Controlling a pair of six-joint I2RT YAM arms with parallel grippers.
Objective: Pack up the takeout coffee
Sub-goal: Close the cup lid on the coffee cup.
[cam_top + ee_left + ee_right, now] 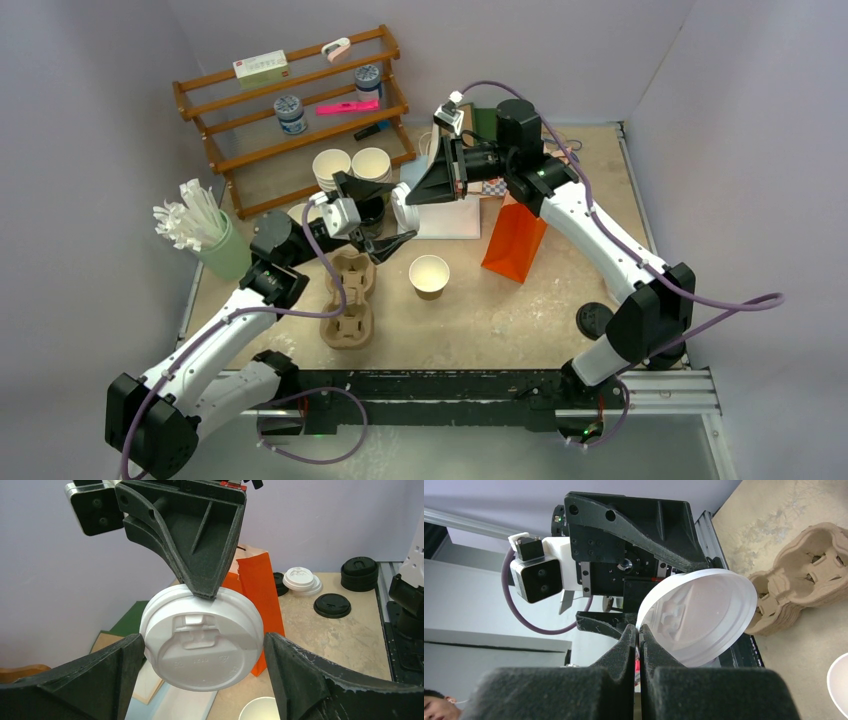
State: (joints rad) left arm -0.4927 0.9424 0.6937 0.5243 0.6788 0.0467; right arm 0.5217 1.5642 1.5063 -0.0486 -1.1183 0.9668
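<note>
Not much is packed yet, from where I stand. One kraft-paper cup point(429, 272) sits upright near the middle of the surface point(520, 330), its mouth uncovered. I cannot tell from here whether there is anything in it.

Its white lid point(200, 645) is up in the air over the far half of the surface, behind the cup and well apart from it. The right gripper point(639, 640) is pinched tight on the lid's rim and holds it on edge. The left gripper point(382, 214) has its jaws spread wide, one on each side of the lid. They are close to its edge, but I see no firm grip there. It looks to me like a hand-over about to happen, with the lid going from the right arm to the left.

The pulp cup carrier point(348, 300) lies left of the cup, towards the left edge, and the wells I can see are bare. The orange paper bag point(515, 240) stands right of the middle, and I cannot see inside it.

So what is left, I would say, is most of the job:
- finishing the pass of the lid
- pressing the lid down on the cup
- setting the capped cup into the carrier or the bag

More white lids point(301, 579) lie on the surface beyond the bag, which suggests further cups to come.
</note>
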